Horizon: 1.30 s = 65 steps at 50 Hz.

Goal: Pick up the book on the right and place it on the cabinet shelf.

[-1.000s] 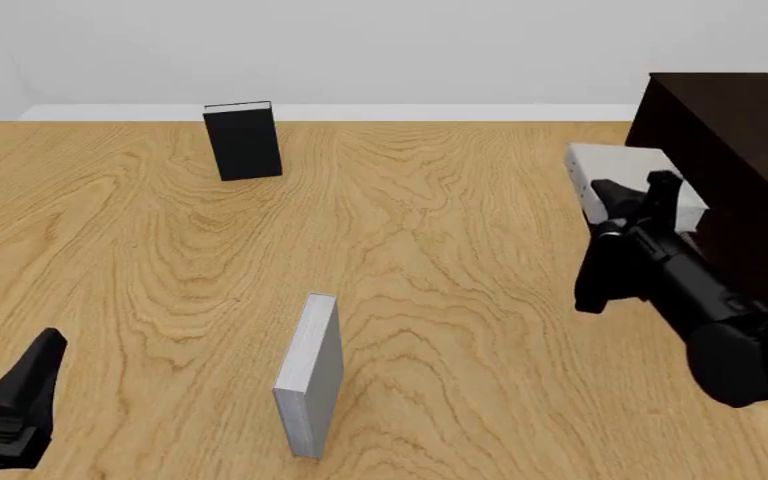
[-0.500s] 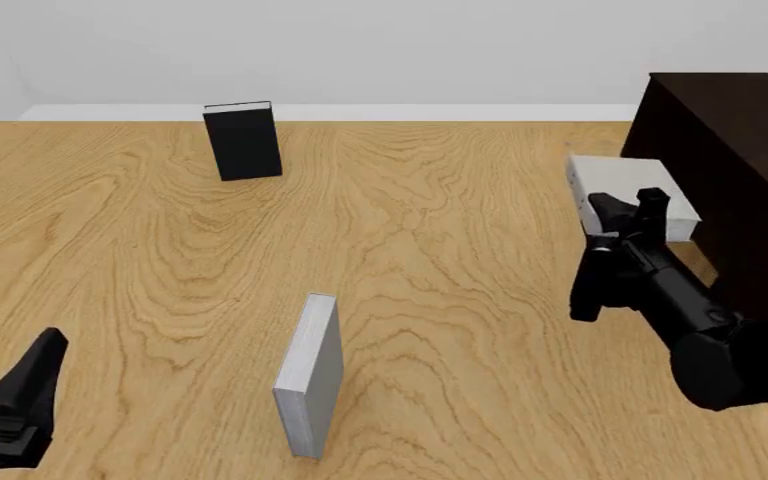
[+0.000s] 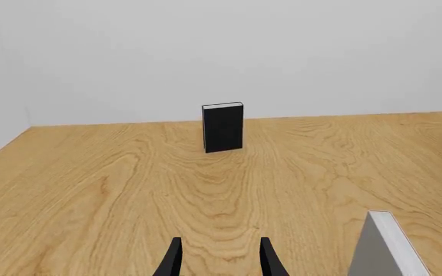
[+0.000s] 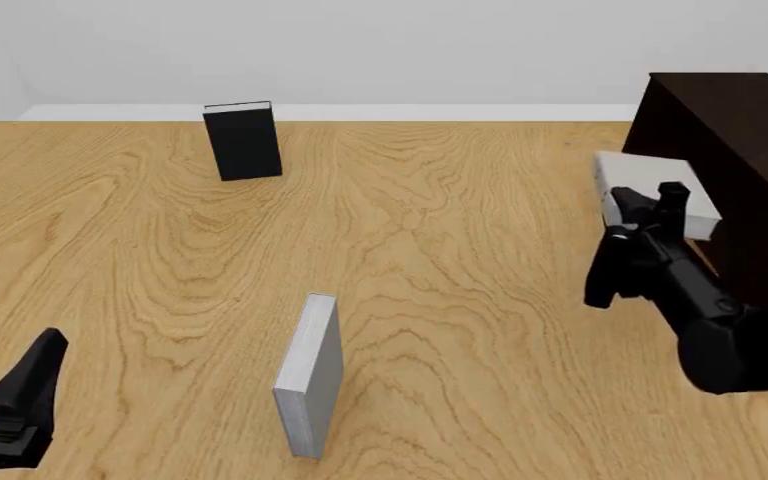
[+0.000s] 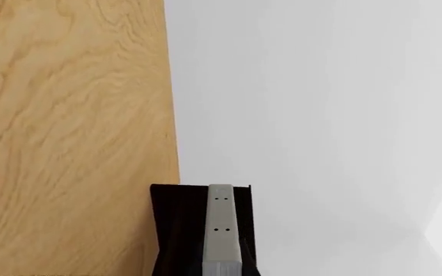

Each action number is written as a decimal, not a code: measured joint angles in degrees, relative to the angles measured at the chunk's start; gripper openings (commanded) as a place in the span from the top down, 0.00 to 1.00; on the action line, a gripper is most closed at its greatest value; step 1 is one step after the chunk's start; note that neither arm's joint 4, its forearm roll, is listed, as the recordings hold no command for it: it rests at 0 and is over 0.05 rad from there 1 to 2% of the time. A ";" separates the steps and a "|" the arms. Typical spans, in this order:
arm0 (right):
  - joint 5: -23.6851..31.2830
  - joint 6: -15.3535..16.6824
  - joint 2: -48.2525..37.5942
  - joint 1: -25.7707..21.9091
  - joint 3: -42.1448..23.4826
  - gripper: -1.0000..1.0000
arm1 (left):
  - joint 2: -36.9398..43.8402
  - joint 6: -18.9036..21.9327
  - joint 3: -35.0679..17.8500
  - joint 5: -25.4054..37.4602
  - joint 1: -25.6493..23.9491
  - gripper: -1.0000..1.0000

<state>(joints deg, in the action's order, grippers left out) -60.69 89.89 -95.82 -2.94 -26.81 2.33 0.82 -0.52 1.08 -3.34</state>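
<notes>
My right gripper (image 4: 648,200) is shut on the mid-grey book (image 4: 644,170) and holds it above the table, right beside the left face of the very dark brown cabinet (image 4: 744,150). In the right wrist view the book (image 5: 220,230) shows edge-on in front of the cabinet (image 5: 179,230). The shelf board inside the cabinet is not visible. My left gripper (image 4: 11,400) is open and empty at the near left edge; its fingertips (image 3: 173,259) show in the left wrist view.
A paler silver-grey book (image 4: 311,375) stands upright at the near middle and also shows in the left wrist view (image 3: 386,247). A black book (image 4: 243,140) stands upright at the far left, ahead of the left gripper (image 3: 223,127). A white wall runs behind the table.
My right gripper has carried the grey book to the right, closer to the cabinet. The left arm and the other books have not moved.
</notes>
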 measured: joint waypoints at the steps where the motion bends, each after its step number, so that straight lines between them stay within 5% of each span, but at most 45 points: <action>1: 0.06 -0.07 -0.09 0.21 -0.14 1.00 | -0.01 0.01 0.00 0.00 0.01 0.00; 65: 3.60 -3.29 -8.34 10.07 -10.57 1.00 | 3.00 0.22 0.43 -2.74 -0.02 0.00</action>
<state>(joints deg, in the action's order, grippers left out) -57.09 86.60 -104.16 7.13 -37.38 5.32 1.04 -0.09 -1.66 -3.36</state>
